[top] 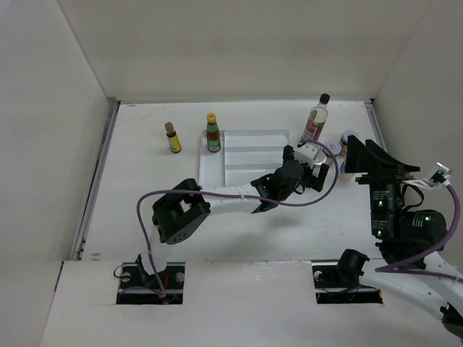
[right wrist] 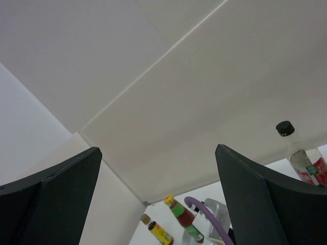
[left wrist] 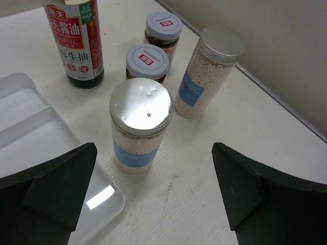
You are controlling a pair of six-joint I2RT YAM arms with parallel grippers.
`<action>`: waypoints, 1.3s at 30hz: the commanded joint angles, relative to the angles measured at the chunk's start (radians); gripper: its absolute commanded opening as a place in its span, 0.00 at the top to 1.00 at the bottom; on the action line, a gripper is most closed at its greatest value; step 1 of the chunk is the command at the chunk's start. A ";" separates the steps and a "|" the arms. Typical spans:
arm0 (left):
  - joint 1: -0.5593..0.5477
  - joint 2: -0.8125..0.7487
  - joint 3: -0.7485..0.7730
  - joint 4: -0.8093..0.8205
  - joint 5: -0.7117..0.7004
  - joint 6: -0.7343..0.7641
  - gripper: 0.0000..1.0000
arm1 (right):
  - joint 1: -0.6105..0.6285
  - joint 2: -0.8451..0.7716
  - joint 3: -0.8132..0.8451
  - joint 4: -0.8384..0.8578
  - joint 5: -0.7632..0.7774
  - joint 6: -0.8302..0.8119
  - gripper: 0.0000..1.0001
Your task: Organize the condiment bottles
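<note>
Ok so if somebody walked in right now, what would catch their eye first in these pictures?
Probably the left gripper, wide open facing a silver-topped shaker beside the white tray, with a second shaker, two short jars and the tall soy sauce bottle clustered just behind it. Then the yellow-capped sauce bottle and tiny brown bottle off by the tray's far-left corner, and the right gripper, open and empty, aimed up at the wall.

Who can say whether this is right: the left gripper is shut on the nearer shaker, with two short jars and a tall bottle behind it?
Not quite. The left gripper is open, not shut on the nearer shaker; the left wrist view shows its fingers wide apart. The two short jars and the tall bottle do stand behind it.
</note>
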 commanded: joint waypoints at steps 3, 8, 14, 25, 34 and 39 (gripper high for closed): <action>0.012 0.062 0.149 0.021 0.009 0.051 0.00 | -0.006 0.000 0.026 -0.014 0.001 -0.031 0.00; 0.018 0.186 0.300 -0.049 -0.002 0.078 0.00 | -0.003 -0.005 0.021 -0.014 -0.015 -0.031 0.00; 0.017 0.274 0.389 -0.106 -0.028 0.103 0.10 | -0.003 -0.032 0.009 -0.017 -0.017 -0.035 0.00; 0.015 0.221 0.342 -0.056 -0.068 0.113 0.59 | -0.007 -0.022 -0.028 0.009 -0.045 -0.022 0.00; 0.059 -0.110 0.095 0.148 -0.111 0.163 0.62 | -0.007 -0.034 -0.046 0.026 -0.051 -0.029 0.00; 0.165 -0.262 -0.097 0.193 -0.176 0.156 0.62 | -0.017 -0.048 -0.076 0.037 -0.049 -0.022 0.00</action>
